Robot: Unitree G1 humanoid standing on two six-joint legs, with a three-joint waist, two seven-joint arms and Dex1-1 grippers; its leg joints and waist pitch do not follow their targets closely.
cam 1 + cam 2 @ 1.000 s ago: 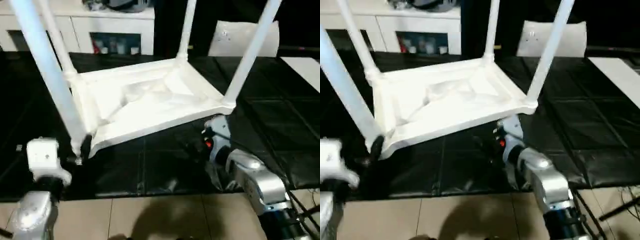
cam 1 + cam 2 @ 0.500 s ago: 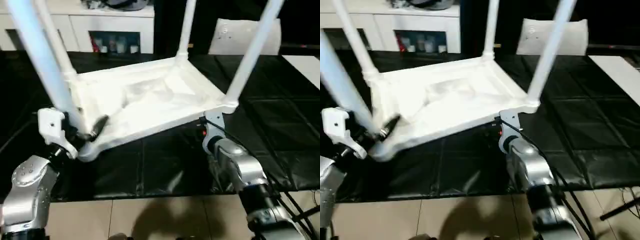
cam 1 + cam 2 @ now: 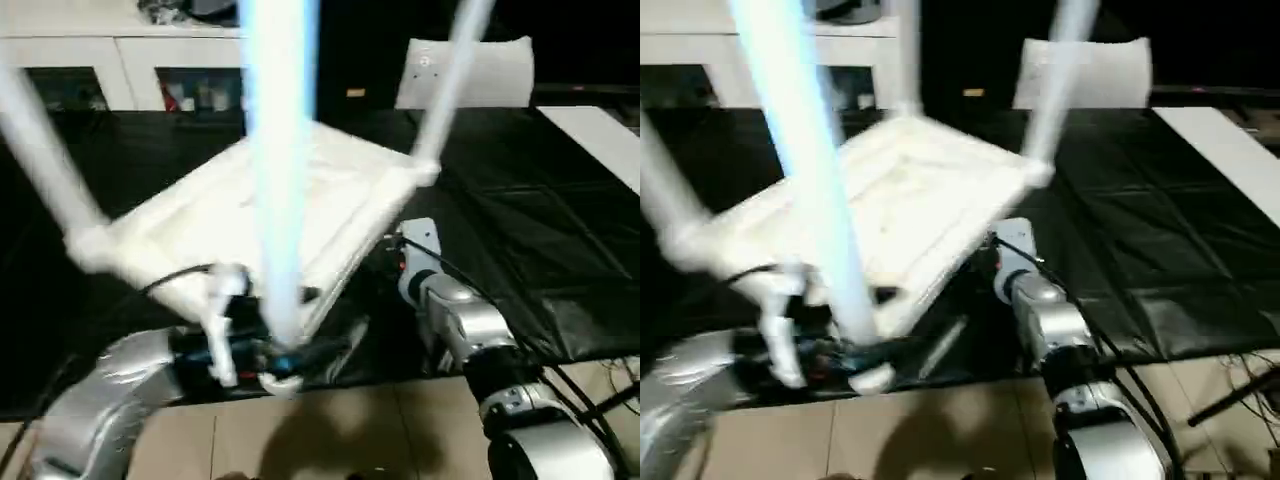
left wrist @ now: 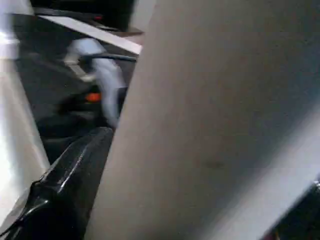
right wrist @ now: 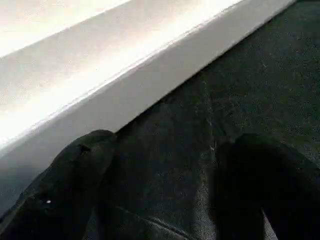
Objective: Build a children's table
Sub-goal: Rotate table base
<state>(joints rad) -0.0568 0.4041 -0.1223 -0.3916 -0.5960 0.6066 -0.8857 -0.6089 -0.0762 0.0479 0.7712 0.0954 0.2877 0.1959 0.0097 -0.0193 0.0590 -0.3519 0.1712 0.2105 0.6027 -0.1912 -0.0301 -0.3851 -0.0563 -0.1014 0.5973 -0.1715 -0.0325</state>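
The children's table is upside down, its white ribbed top (image 3: 200,225) tilted over the black mat with its legs pointing up. The nearest leg (image 3: 280,180) rises in front of me, blurred. My left gripper (image 3: 272,356) is shut on that leg near its socket; in the left wrist view the leg (image 4: 210,125) lies against one black finger (image 4: 70,175). My right gripper (image 5: 160,200) stands open low on the mat, its fingers (image 5: 75,170) just short of the top's rim (image 5: 125,95). Other legs (image 3: 445,90) stand at the far corners.
A white glass-door cabinet (image 3: 100,50) lines the back. A flat white sheet with a round fitting (image 3: 480,70) leans at the back right, and a white panel (image 3: 600,130) lies at the right. The black mat (image 3: 520,230) ends at tan floor (image 3: 380,430); cables (image 3: 600,400) trail right.
The table has swung round and tilted, its near corner coming toward the front middle with my left gripper on the leg. The right arm has shifted and come down lower.
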